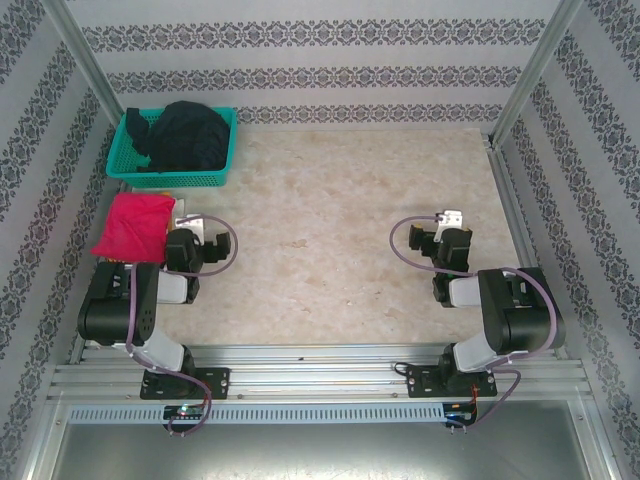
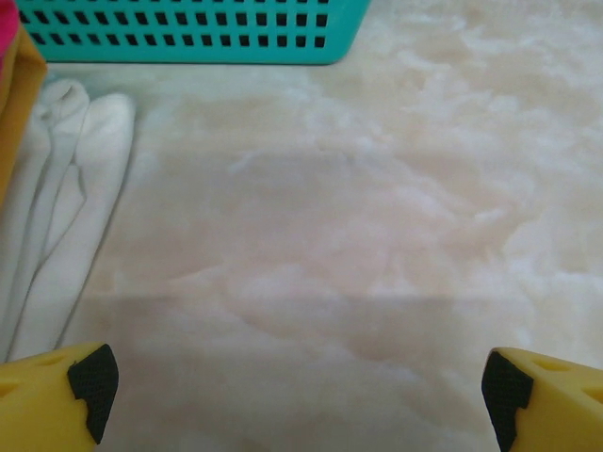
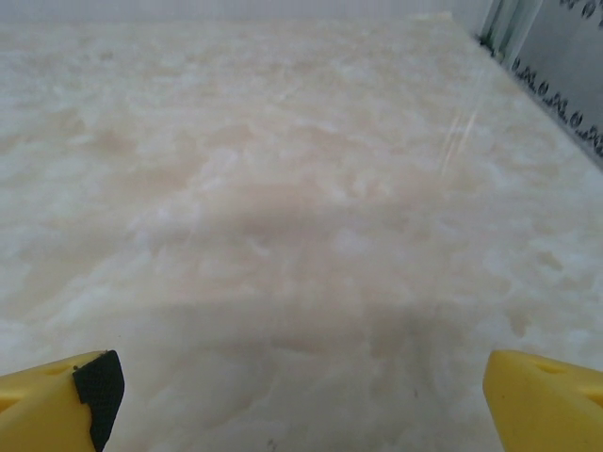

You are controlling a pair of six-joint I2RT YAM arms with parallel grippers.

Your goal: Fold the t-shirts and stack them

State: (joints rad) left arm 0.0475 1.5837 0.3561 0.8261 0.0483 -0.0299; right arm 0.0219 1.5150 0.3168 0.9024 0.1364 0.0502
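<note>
1. Top external: a bright red soft-cloth t-shirt (image 1: 132, 225) lies folded at the left edge of the marbled beige table (image 1: 320, 250), on the near side of the teal plastic mesh basket (image 1: 215, 178). Bunched dark navy/black t-shirts (image 1: 185, 135) fill that basket at far left.
2. Left wrist: a mustard-yellow cloth edge (image 2: 19, 104) shows just below a sliver of red, with white cloth folds (image 2: 66, 198) beside it. Can't tell if the white is a shirt.
3. Left gripper (image 1: 190, 222) sits just right of the red t-shirt, jaws fully spread, holding nothing. Right gripper (image 1: 448, 220) is over bare table at right, jaws wide apart, also empty.
4. My read: next step is pulling one dark shirt out of the basket.
5. Risks:
 - The dark t-shirts are tangled, so one pinch may lift two, or only a sleeve.
 - Fingers may snag the mesh and drag the light basket.
 - The left arm swinging toward the basket could clip the stack and undo the fold.
</note>
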